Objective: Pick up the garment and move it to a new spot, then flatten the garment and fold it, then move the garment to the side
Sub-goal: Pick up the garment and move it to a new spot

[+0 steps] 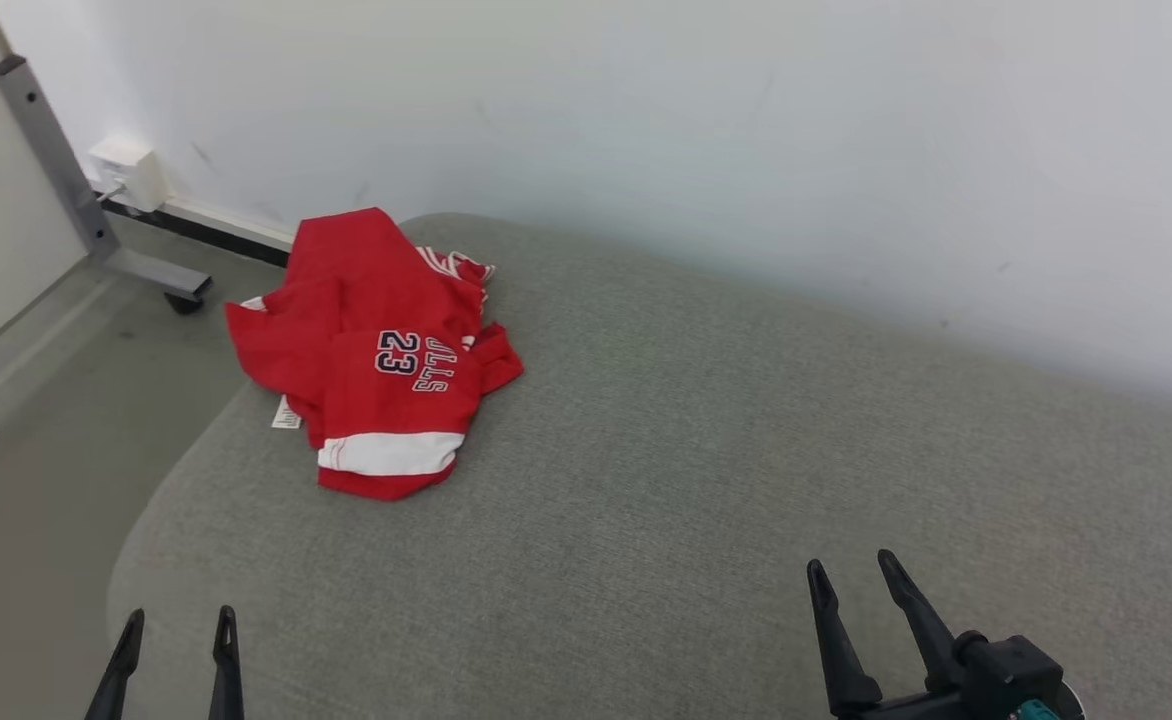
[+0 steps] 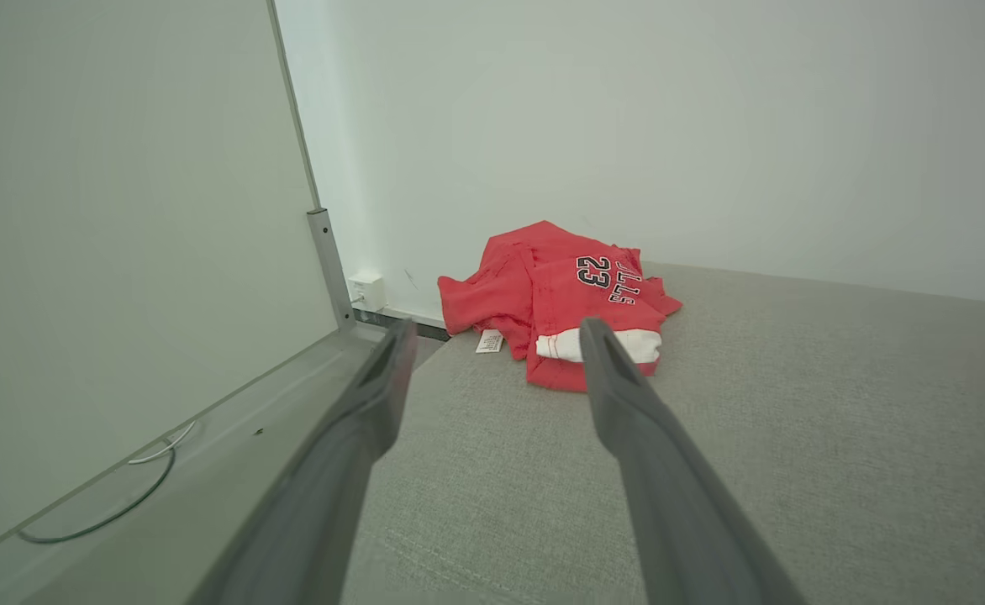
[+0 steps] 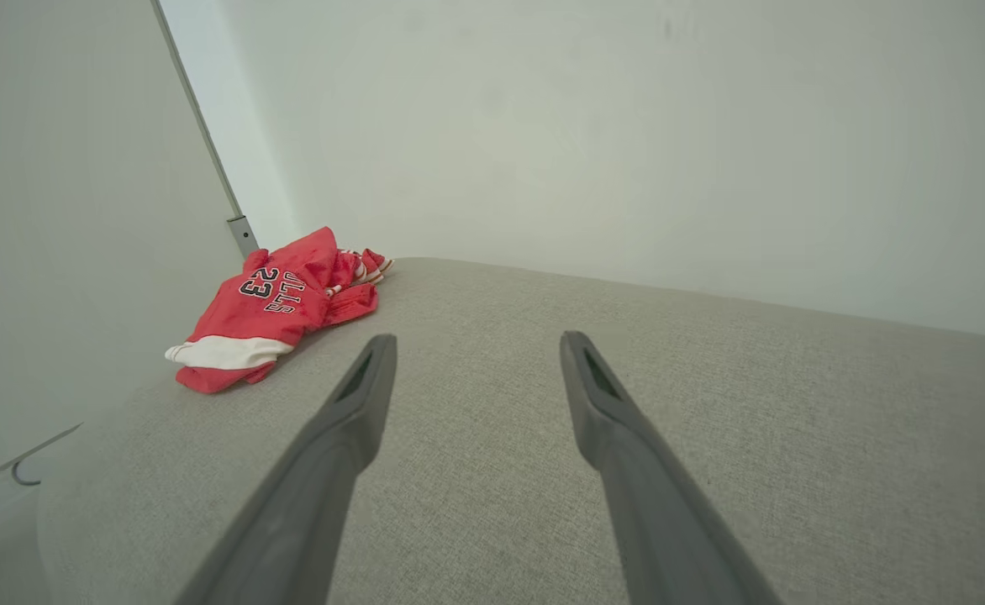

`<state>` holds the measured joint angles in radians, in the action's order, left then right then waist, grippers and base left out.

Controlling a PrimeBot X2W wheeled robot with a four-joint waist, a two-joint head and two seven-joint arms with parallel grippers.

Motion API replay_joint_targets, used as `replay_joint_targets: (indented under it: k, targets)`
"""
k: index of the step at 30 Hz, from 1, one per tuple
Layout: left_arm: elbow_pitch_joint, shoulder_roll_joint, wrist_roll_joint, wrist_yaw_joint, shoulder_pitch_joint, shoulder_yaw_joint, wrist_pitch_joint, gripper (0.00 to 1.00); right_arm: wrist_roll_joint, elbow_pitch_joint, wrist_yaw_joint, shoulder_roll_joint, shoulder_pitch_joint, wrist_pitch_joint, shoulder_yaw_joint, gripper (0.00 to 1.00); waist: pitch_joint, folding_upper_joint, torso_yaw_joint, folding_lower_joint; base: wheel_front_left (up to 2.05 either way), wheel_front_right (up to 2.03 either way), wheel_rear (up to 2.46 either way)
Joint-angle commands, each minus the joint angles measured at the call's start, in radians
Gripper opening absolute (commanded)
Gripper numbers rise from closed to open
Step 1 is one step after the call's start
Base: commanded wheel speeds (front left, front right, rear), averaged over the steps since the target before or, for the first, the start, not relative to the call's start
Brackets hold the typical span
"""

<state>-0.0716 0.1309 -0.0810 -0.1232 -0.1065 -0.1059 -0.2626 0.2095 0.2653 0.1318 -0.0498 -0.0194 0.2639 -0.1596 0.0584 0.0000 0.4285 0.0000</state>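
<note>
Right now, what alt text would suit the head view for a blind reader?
A crumpled red jersey numbered 23 lies at the far-left corner of a grey cushion by a white wall. The left gripper and right gripper are open and empty at the bottom.

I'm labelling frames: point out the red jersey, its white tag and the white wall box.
red jersey (image 1: 351,345), head view, red cloth beside the number
white tag (image 1: 286,414), head view, tag's middle
white wall box (image 1: 130,171), head view, front face
</note>
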Motion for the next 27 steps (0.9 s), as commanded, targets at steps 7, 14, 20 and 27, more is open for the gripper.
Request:
replay_joint_targets:
  k: [7,14,20,27]
  targets:
    - [0.010,0.001,-0.015,0.012,-0.023,-0.036,-0.004,1.00,0.002,0.016,-0.002,-0.002,-0.030,0.001,-0.030,1.00,-0.024,0.0000,0.066,0.0000,0.00,0.00,0.00]
    - [0.008,-0.012,-0.017,0.015,-0.019,-0.046,-0.004,1.00,-0.007,0.022,-0.002,-0.001,-0.041,0.001,-0.033,1.00,-0.038,0.0000,0.069,0.0000,0.00,0.00,0.00]
    - [-0.022,-0.003,-0.022,0.008,0.034,-0.029,-0.004,1.00,-0.020,0.019,-0.002,-0.001,-0.039,0.001,-0.016,1.00,-0.054,0.0000,0.065,0.0000,0.00,0.00,0.00]
    - [-0.063,0.034,-0.066,0.000,0.163,-0.028,-0.004,1.00,-0.051,0.012,-0.002,-0.012,-0.072,0.001,0.002,1.00,-0.119,0.0000,0.010,0.0000,0.00,0.00,0.00]
